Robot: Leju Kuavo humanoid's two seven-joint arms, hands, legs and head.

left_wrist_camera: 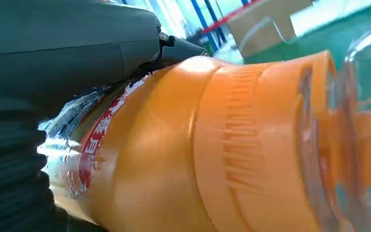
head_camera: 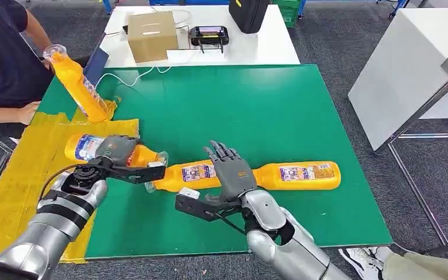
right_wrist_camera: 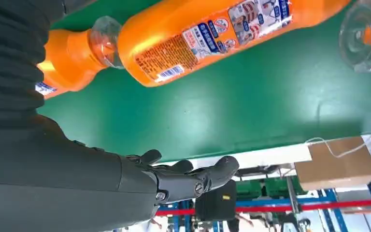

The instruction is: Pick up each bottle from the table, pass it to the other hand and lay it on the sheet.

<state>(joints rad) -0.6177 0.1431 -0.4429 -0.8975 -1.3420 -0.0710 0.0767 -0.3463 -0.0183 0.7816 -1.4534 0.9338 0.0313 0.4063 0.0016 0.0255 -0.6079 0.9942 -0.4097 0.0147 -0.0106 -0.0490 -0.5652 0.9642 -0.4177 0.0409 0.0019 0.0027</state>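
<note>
green table (head_camera: 280,116): l hand (head_camera: 116,153) grips bottle (head_camera: 90,148), r hand (head_camera: 231,170) spread.

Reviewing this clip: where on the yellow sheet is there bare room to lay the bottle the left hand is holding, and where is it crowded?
Bare room: the yellow sheet left of the left hand, toward the robot. Crowded: its far corner, where a bottle stands, and the green mat by the right hand, where two more bottles lie.
</note>
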